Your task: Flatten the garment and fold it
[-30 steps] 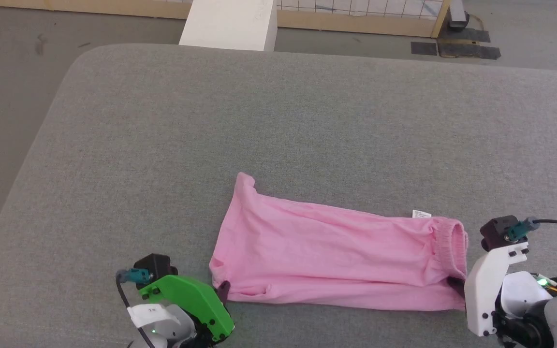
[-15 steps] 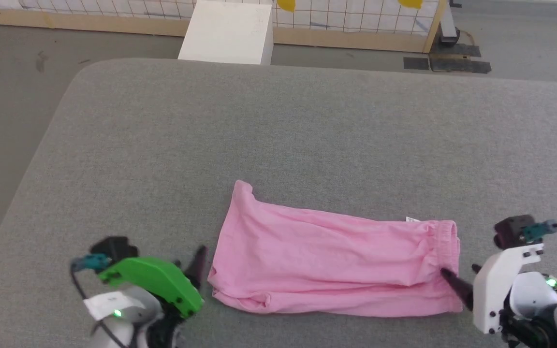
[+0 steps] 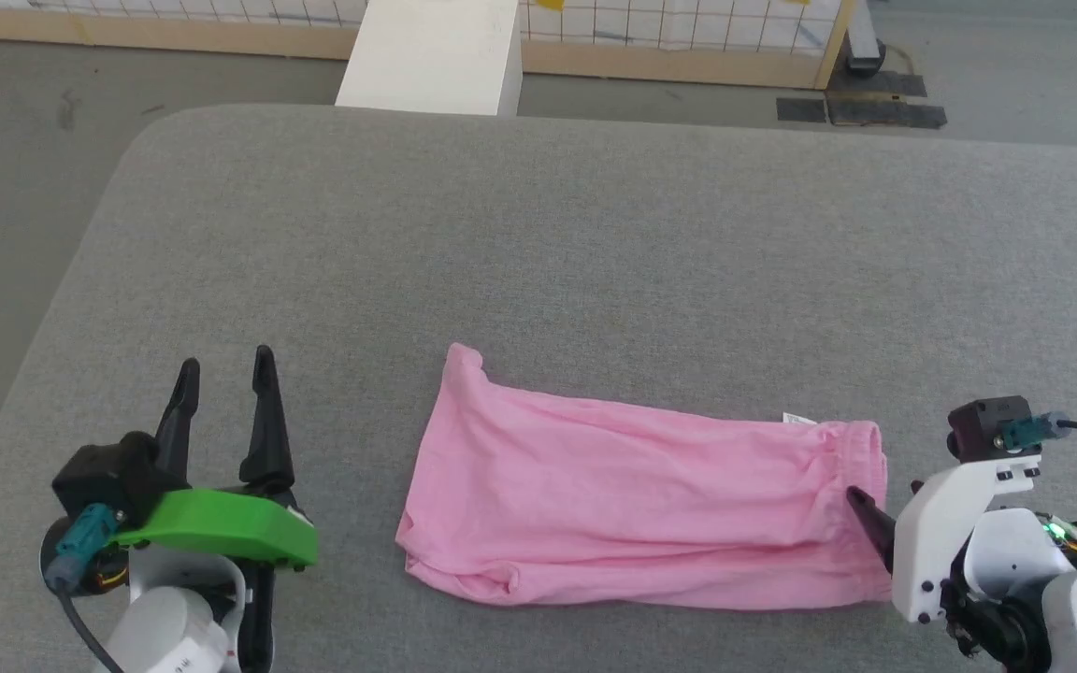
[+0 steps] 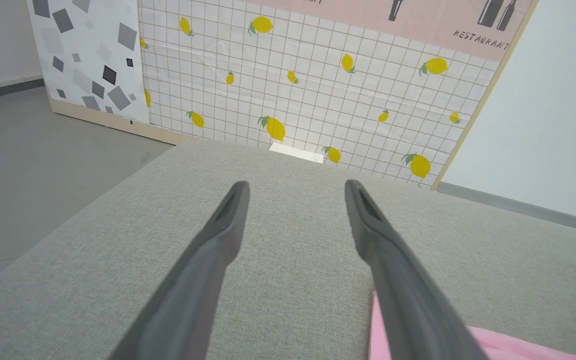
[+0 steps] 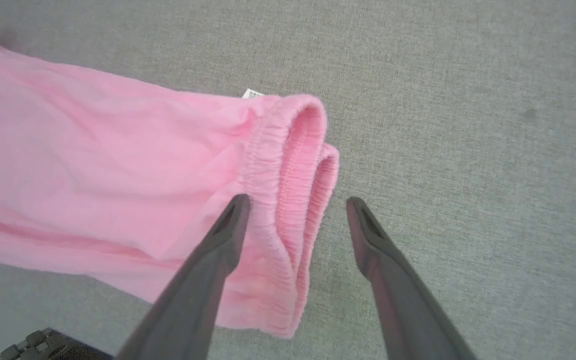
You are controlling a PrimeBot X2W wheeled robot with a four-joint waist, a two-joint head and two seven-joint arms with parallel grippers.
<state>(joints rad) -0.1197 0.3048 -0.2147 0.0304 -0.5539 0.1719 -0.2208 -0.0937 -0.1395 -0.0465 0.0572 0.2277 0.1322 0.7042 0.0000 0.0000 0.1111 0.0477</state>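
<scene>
Light pink thin-cloth garment (image 3: 641, 505) lying folded over on the grey fabric-covered tabletop (image 3: 595, 234), its gathered elastic waistband (image 5: 288, 150) facing the right hand (image 5: 296, 201), that hand gaping wide and gripping nothing, one finger over the waistband, left hand (image 3: 225, 360) likewise gaping empty, hovering apart from the garment's other end.

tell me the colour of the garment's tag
White; the tag shows best in the right wrist view.

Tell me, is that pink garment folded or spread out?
Folded over, lying flat: the garment shows two stacked waistband layers, with a lower layer peeking out below.
</scene>
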